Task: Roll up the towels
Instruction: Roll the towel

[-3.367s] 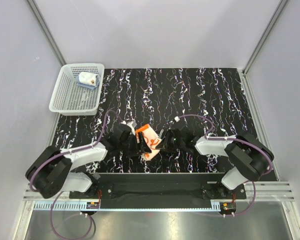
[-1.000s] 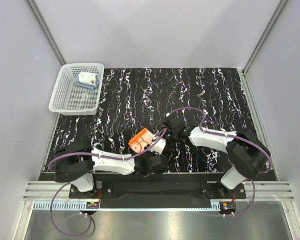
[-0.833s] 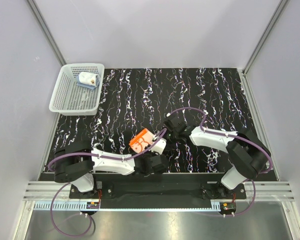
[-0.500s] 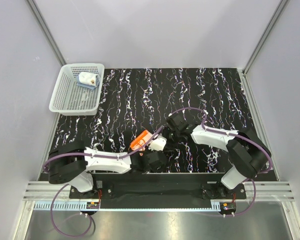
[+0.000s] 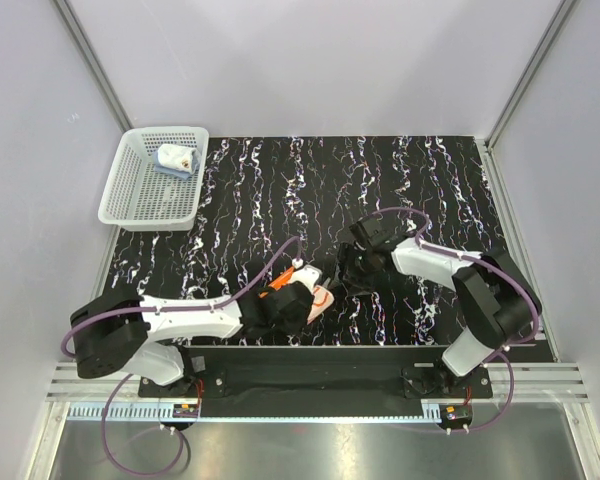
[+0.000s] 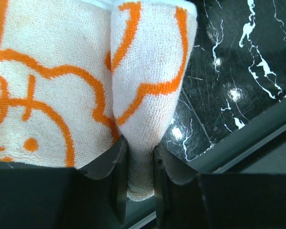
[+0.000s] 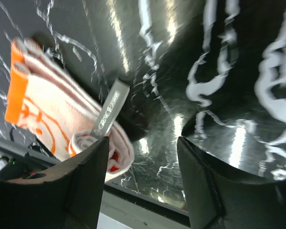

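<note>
Orange towel [image 5: 318,300] lies at the near edge of the desk [image 5: 280,180], between the two arms, partly rolled, with its white, orange-lined reverse showing. The left hand [image 5: 292,300] is clamped on it: in the left wrist view its fingers [image 6: 115,176] pinch a narrow fold of the cloth between them, and the roll bulges out just beyond the tips. The right hand [image 5: 356,264] sits low over the desk just to the right of the cloth, its fingers [image 7: 86,191] spread wide with only black marbled surface between them. Whether it touches the desk cannot be told. The blue towel [image 5: 173,160] sits bundled in the white basket [image 5: 130,205] at the far left corner, well apart.
</note>
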Action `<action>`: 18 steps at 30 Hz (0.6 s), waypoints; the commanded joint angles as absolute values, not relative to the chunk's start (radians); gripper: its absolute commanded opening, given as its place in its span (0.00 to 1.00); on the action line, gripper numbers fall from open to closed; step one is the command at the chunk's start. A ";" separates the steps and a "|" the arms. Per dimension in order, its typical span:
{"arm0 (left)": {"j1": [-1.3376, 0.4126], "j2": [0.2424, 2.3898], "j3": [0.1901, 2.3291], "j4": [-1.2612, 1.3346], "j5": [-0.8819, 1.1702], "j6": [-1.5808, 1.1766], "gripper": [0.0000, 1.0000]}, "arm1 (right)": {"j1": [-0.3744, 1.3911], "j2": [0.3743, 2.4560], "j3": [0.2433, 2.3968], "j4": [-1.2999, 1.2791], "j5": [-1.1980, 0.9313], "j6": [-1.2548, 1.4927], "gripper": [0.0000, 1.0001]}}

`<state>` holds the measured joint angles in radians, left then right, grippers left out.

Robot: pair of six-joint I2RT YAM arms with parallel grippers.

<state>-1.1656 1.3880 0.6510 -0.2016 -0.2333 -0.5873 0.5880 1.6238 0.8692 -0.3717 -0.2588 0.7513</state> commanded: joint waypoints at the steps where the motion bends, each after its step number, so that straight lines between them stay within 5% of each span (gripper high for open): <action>1: -1.128 1.351 0.627 -0.140 -0.095 -0.578 0.11 | 0.557 1.599 0.948 -0.452 -0.152 0.706 0.66; 11: -0.990 1.338 0.551 0.047 0.174 -0.652 0.09 | 0.557 1.352 0.924 -0.517 -0.040 0.745 0.72; 18: -0.890 1.391 0.477 0.254 0.366 -0.744 0.05 | 0.555 1.194 0.777 -0.387 -0.152 0.785 0.73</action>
